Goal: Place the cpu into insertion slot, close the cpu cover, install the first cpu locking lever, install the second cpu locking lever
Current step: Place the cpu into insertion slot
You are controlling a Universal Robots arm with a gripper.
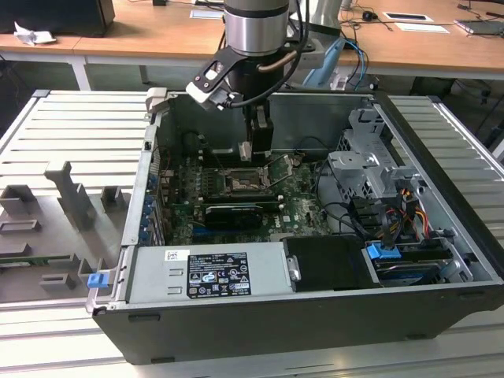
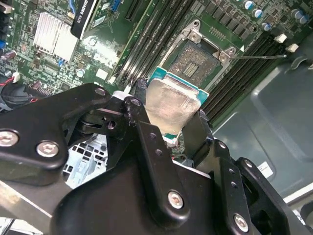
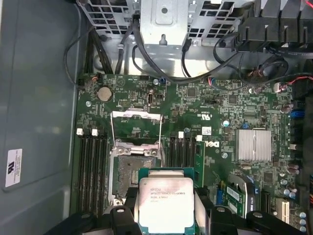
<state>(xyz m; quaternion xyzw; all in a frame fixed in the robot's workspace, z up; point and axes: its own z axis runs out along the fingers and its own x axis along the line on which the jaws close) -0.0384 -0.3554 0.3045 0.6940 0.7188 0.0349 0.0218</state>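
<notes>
My gripper (image 1: 246, 151) hangs inside the open computer case, shut on the cpu (image 3: 166, 200), a flat square chip with a silver-beige face and a green edge. In both wrist views the black fingers (image 2: 140, 96) clamp two opposite sides of the cpu (image 2: 170, 105). The chip is held in the air just short of the insertion slot (image 3: 131, 172), whose contact field (image 2: 194, 59) lies bare. The cpu cover (image 3: 136, 115) is swung open at the slot's far side. Two thin wire levers (image 3: 161, 131) stand unlatched beside it.
Memory slots (image 3: 93, 166) flank the socket on both sides. A finned heatsink (image 3: 253, 145) sits on the board. A grey power supply (image 1: 209, 272) fills the case front, and a metal drive cage (image 1: 370, 169) with cable bundles (image 1: 378, 224) stands at the exterior view's right.
</notes>
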